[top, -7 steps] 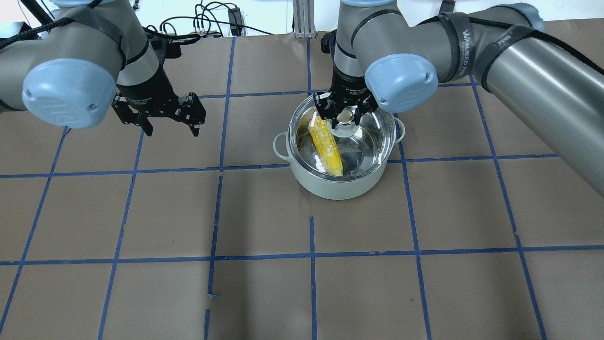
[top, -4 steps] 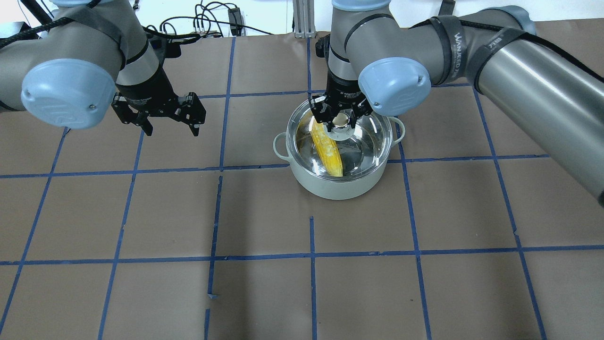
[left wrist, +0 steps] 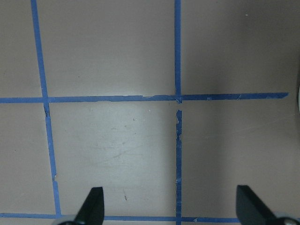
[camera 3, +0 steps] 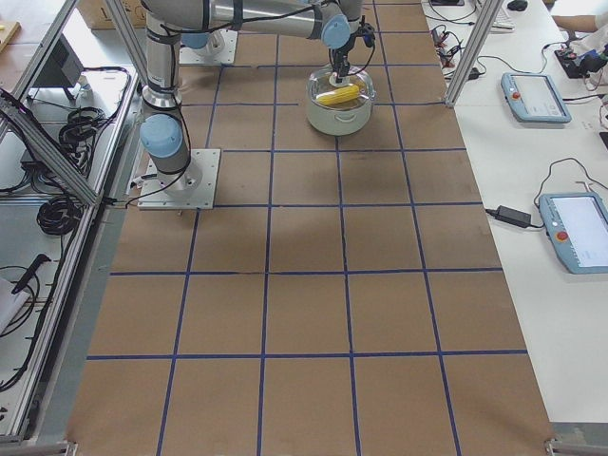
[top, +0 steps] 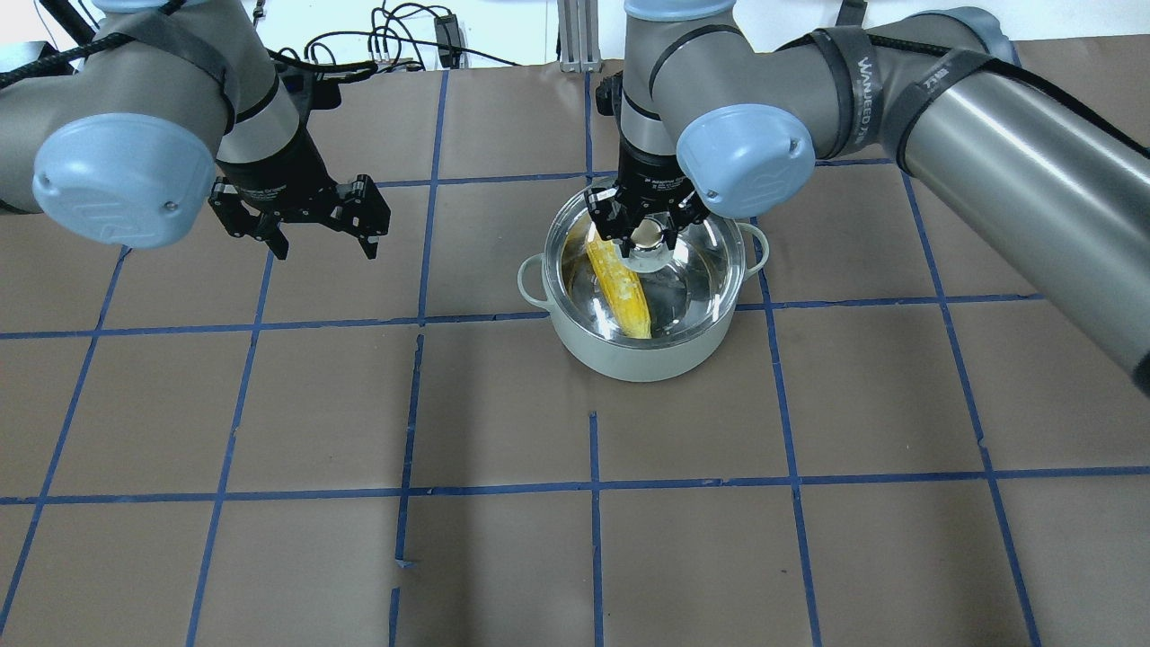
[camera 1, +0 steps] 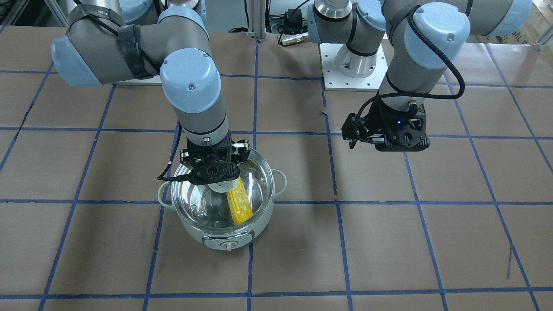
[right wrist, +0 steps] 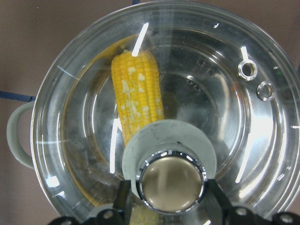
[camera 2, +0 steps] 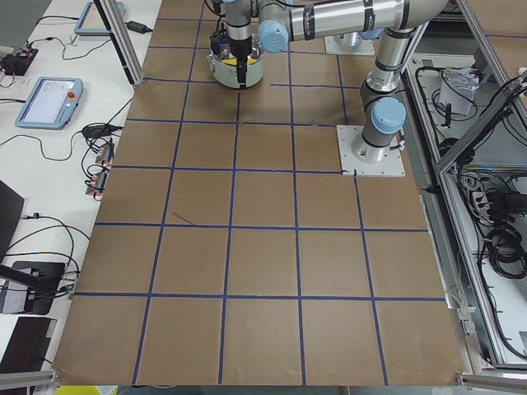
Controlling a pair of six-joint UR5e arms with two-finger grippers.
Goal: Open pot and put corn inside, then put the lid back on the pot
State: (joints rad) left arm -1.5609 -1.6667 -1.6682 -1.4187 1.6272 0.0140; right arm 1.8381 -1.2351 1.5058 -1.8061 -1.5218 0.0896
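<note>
The mint-white pot (top: 629, 359) stands at the table's middle, with its dial (camera 1: 228, 245) facing away from me. The yellow corn (top: 620, 288) lies inside it, seen through the glass in the right wrist view (right wrist: 136, 93). The clear glass lid (top: 705, 261) lies level over the pot's rim; I cannot tell whether it rests on it. My right gripper (top: 645, 235) is shut on the lid's steel knob (right wrist: 171, 180). My left gripper (top: 323, 247) is open and empty above bare table, to the pot's left.
Brown paper with a blue tape grid covers the table (top: 503, 557). Cables lie at the far edge (top: 386, 49). Tablets and cables lie on the white side benches (camera 3: 532, 95). The left wrist view shows only taped paper (left wrist: 117, 150).
My right gripper has hardly moved with the lid, which is still over the pot's rim. The left arm has hardly moved.
</note>
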